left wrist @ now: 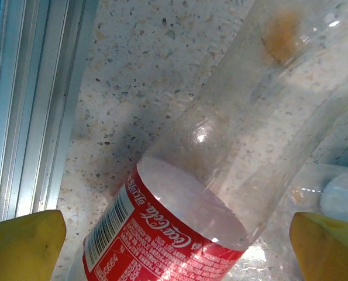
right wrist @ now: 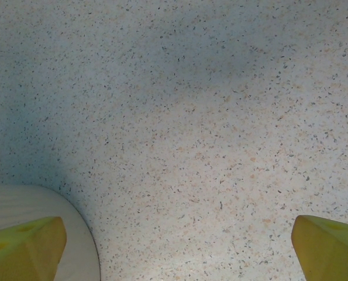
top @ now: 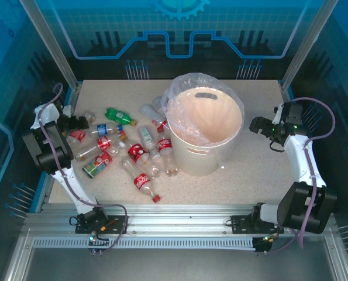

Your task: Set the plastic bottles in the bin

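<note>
Close under our left gripper (left wrist: 174, 249) a clear red-labelled bottle (left wrist: 232, 134) lies on the speckled table (left wrist: 133, 70), running from lower left to upper right of the wrist view, with our yellow fingertips (left wrist: 21, 246) spread wide to either side of it. Our right gripper (right wrist: 174, 249) is spread just as wide above bare table, with the bin (right wrist: 51, 216) at lower left. From above, the plastic bottles (top: 135, 153) lie scattered on the table left of the bin at centre frame.
</note>
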